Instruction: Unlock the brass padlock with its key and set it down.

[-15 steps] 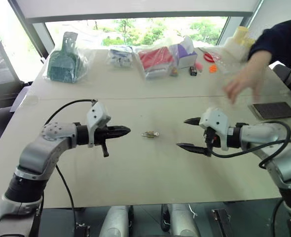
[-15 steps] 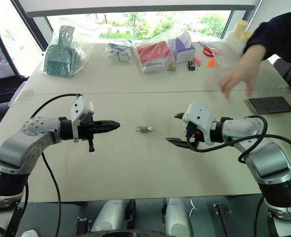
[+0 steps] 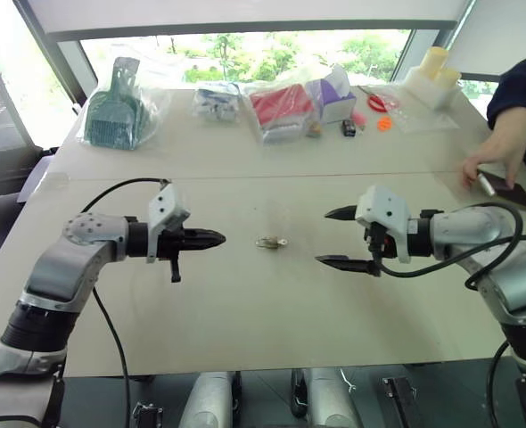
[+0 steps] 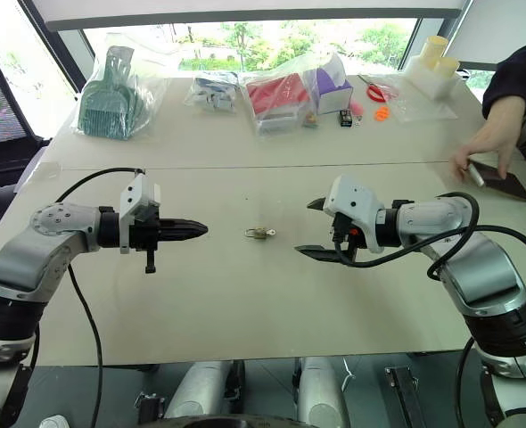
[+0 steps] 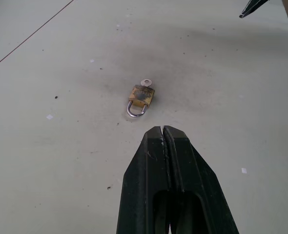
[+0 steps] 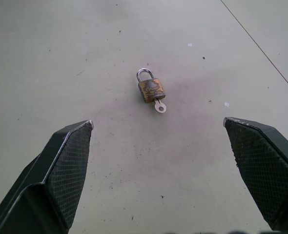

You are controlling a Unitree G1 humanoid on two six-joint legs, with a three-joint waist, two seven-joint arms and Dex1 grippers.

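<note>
The brass padlock (image 3: 268, 242) lies flat on the pale table between my two grippers, its silvery shackle closed. Its small key (image 6: 159, 107) sticks out of the bottom of the padlock (image 6: 151, 89). My left gripper (image 3: 220, 238) is shut and empty, hovering level a short way left of the padlock and pointing at it. My right gripper (image 3: 324, 237) is wide open on the padlock's other side, also aimed at it, with nothing between its fingers. Neither gripper touches the padlock (image 5: 141, 96).
Along the far edge lie plastic bags: a green dustpan (image 3: 116, 107), a red pack (image 3: 281, 107), a purple box (image 3: 334, 94) and small colourful items (image 3: 370, 111). At the right edge a person's hand (image 3: 495, 156) rests on a dark phone (image 3: 513, 192).
The person's hand has left the air above the table and gone right, down to the phone. My left gripper has drawn back slightly from the padlock. The padlock has not moved.
</note>
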